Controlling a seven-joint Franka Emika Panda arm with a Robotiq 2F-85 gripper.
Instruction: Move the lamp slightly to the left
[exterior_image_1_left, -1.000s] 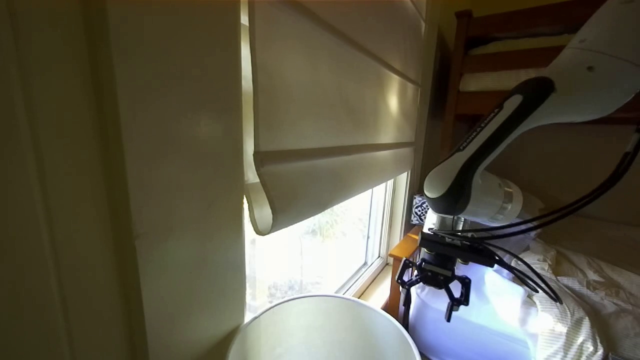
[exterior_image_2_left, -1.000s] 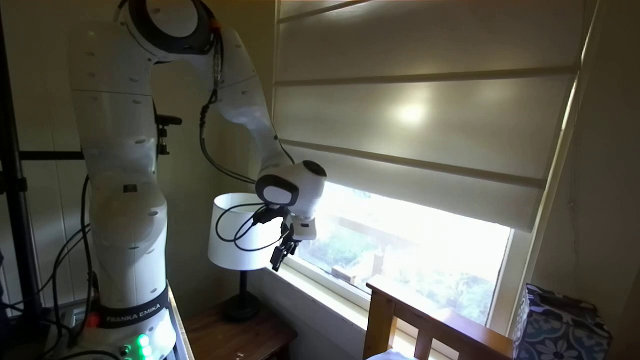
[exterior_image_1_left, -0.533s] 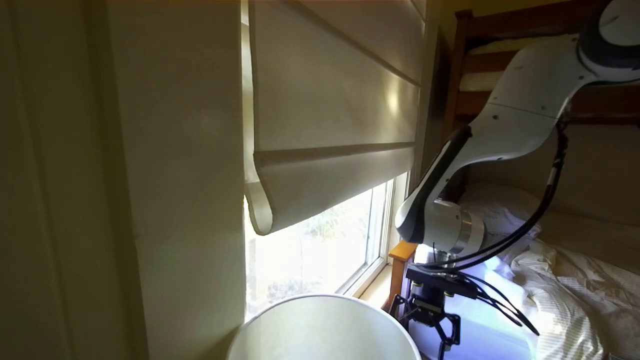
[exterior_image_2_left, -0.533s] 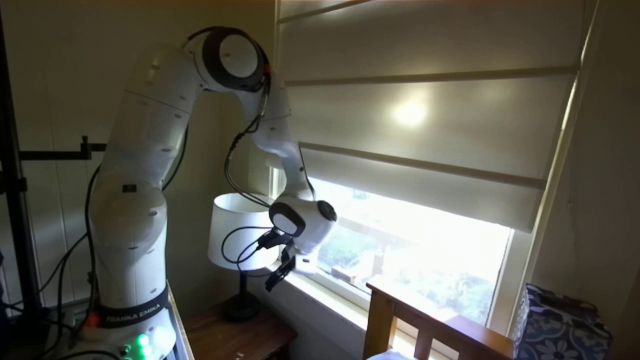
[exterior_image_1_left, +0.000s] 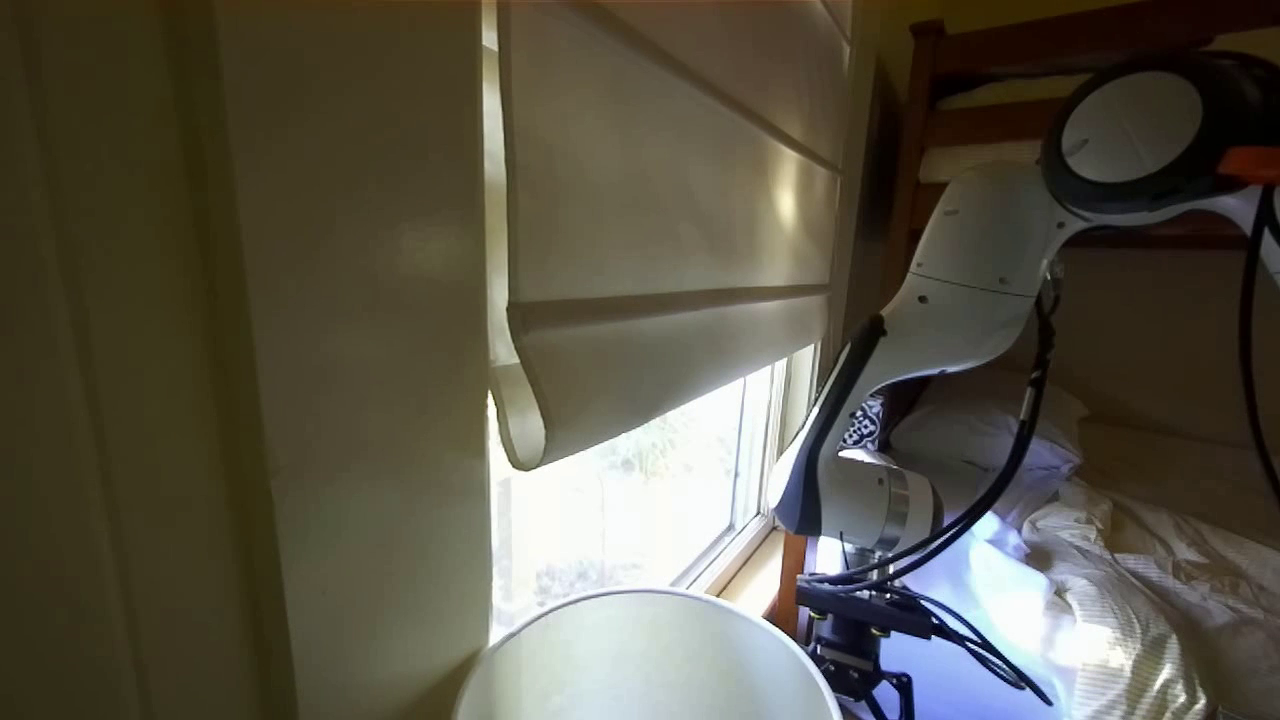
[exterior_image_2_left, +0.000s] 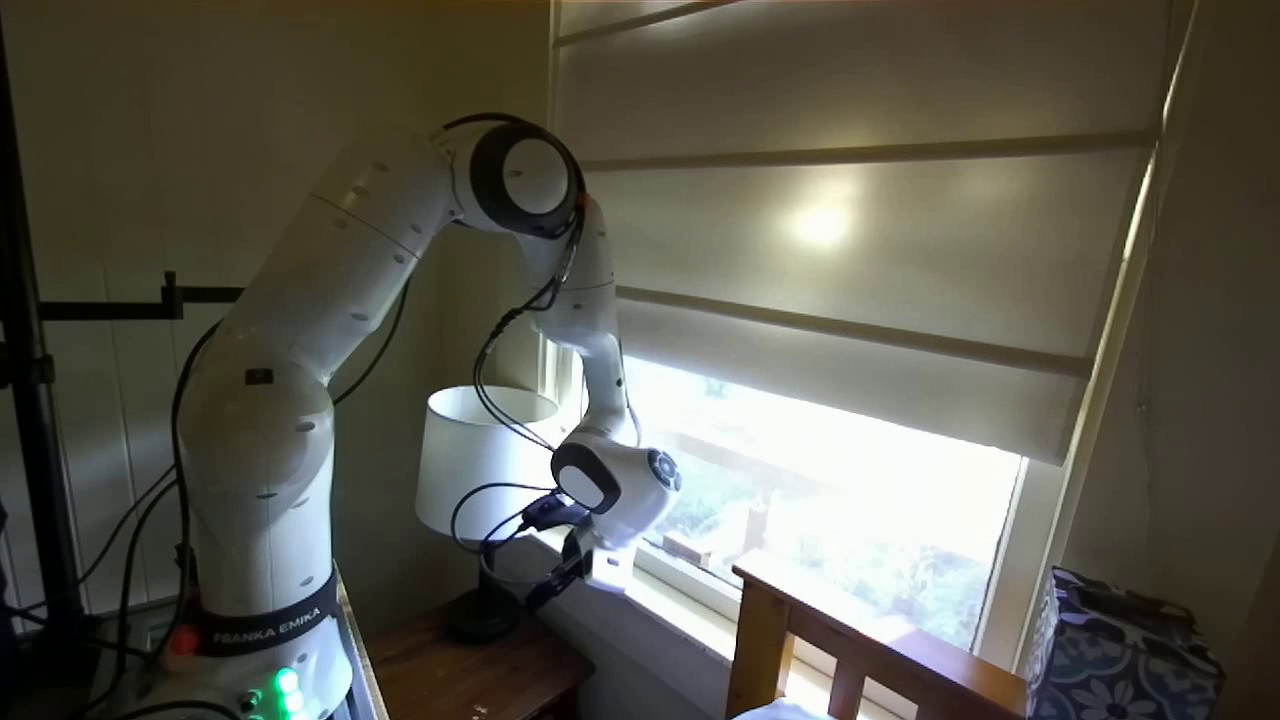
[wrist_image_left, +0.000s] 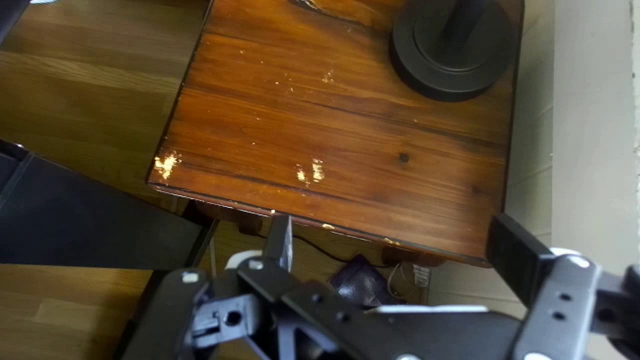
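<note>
A: What did an exterior view give you of the lamp (exterior_image_1_left: 660, 675)?

B: Only the top of its cream lampshade (exterior_image_1_left: 600, 655), cut off at the bottom, close to the bright window (exterior_image_1_left: 620, 520). I judged it light and thin-walled, something that would dent, so a poor place to squeeze. A blind (exterior_image_1_left: 670, 220) hung above, and past the robot arm (exterior_image_1_left: 960, 270) lay a rumpled bed (exterior_image_1_left: 1130, 600)

A: Where did it stand?

B: In an exterior view it was upright on a wooden nightstand (exterior_image_2_left: 535, 662) in a dim corner of the room, partly behind black cables (exterior_image_2_left: 550, 290); whether they touched the lampshade I could not tell. Its round base (exterior_image_2_left: 480, 617) looked like the heavy part, so a push up high might have tipped it

A: So where would you have taken hold?

B: By the wrist view, low on the stem (wrist_image_left: 465, 22): slim and stiff, perhaps slick, and the part least likely to be marred. The gripper (wrist_image_left: 390, 230) was spread wide and holding nothing, well apart from it

A: And the surface?

B: Flat boards (wrist_image_left: 325, 120), likely smooth enough to slide along, though pale flecks (wrist_image_left: 318, 171) marked them; chips or crumbs, I could not say. The base sat near the edge by a pale wall (wrist_image_left: 532, 165), with wooden floor (wrist_image_left: 100, 95) showing on the opposite side
</note>
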